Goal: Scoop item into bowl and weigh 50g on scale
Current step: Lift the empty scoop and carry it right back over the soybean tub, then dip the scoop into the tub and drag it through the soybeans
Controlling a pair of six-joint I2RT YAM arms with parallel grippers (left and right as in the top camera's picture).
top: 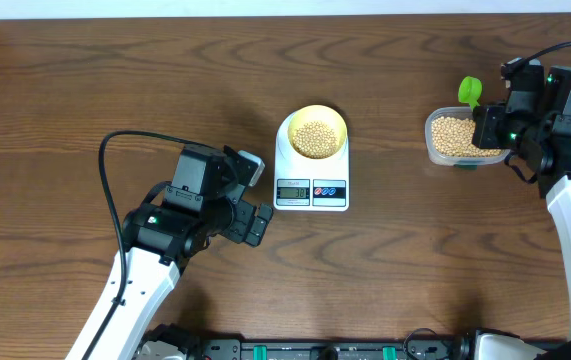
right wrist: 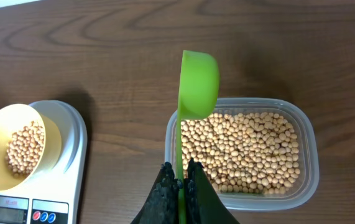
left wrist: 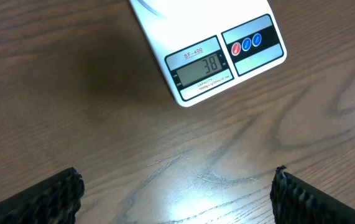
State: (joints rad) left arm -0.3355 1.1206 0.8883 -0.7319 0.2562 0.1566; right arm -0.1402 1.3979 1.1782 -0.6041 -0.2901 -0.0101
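Note:
The pale yellow bowl (top: 313,133) (right wrist: 15,148) stands on the white scale (top: 311,184) (right wrist: 71,162) and holds a layer of tan beans (top: 315,138) (right wrist: 25,148). The scale's display (left wrist: 202,68) reads 38. More beans (right wrist: 242,149) fill a clear plastic tub (top: 455,138) (right wrist: 304,143) at the right. My right gripper (right wrist: 181,177) (top: 488,127) is shut on the handle of a green scoop (right wrist: 197,84) (top: 470,92), which hangs tilted on its side over the tub's back rim. My left gripper (left wrist: 177,193) (top: 253,208) stands open over bare table just off the scale's front left corner.
A black cable (top: 115,170) loops in the air beside the left arm. The dark wooden table (top: 85,90) stretches around the scale and tub.

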